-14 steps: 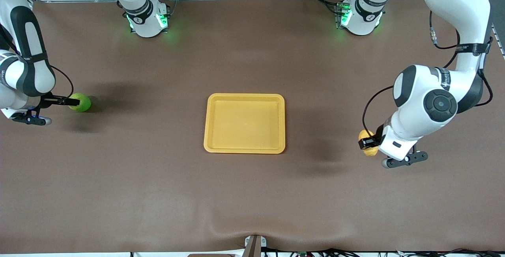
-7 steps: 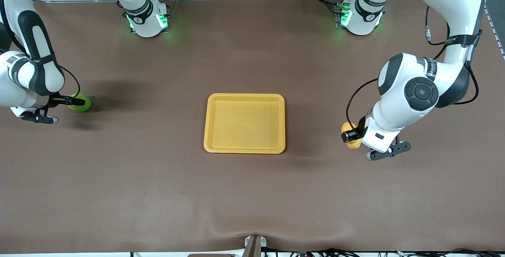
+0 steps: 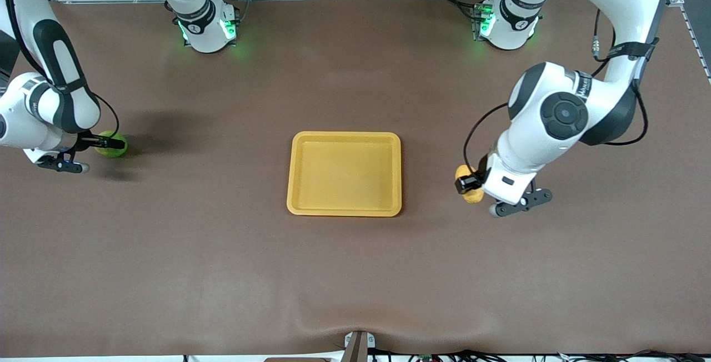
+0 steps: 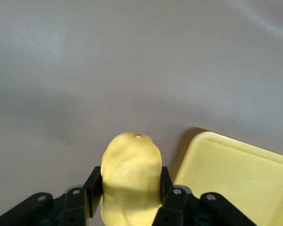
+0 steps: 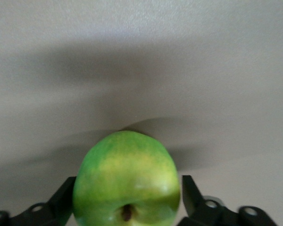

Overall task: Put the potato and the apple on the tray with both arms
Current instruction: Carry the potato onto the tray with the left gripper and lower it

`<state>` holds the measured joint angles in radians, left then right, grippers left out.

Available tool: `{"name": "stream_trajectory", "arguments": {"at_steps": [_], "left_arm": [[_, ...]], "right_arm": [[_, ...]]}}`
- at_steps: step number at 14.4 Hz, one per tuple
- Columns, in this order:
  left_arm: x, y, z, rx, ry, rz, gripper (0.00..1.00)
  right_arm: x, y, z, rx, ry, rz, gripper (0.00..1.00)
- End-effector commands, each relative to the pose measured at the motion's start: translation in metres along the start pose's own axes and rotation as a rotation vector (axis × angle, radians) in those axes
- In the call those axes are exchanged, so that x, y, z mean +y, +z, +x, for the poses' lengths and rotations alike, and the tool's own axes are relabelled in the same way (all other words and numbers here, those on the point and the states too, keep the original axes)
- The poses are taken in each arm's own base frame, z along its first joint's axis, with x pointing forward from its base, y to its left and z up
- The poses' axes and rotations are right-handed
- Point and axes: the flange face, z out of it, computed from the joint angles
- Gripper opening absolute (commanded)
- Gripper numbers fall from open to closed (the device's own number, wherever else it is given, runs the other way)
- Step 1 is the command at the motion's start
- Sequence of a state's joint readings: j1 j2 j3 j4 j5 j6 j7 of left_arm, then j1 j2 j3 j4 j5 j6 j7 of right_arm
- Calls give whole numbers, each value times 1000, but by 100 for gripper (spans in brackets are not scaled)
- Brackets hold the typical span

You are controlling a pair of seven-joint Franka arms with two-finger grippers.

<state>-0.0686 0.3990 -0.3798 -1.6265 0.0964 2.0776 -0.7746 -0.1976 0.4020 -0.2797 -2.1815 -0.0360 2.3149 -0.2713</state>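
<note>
Two hands: left hand clamped on potato beside tray; right hand straddling apple, grip unclear.

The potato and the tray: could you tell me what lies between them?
Only bare table separates potato and tray, as front view shows.

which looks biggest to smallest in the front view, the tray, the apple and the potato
1. The tray, far the largest.
2 and 3. The apple and the potato look about alike. Each is partly hidden by its gripper, the right gripper at the apple and the left gripper holding the potato, so I won't rank them.
</note>
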Motion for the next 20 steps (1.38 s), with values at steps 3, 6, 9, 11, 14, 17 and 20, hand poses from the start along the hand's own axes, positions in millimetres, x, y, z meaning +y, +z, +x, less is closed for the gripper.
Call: {"name": "stream_trajectory", "arguments": {"at_steps": [3,6,9,11,14,17,20], "left_arm": [[60,13,-29,-12,-42,-22,0],[94,35,-43,18,-18,3,0],[129,66,-75,34,79,44,0],[143,80,-91,51,111,67,0],[164,106,-116,86,137,109,0],[173,137,-127,110,162,151,0],[183,163,-140,151,193,164,0]], "right_arm": [[2,0,-6,-16,-16,12,0],[3,-31,-1,-92,-29,37,0],[7,-71,7,-144,-65,64,0],[8,-93,10,-179,-74,77,0],[-1,-117,11,-202,-89,85,0],[-15,-143,12,-218,-112,83,0],[-31,-157,13,-236,-125,79,0]]}}
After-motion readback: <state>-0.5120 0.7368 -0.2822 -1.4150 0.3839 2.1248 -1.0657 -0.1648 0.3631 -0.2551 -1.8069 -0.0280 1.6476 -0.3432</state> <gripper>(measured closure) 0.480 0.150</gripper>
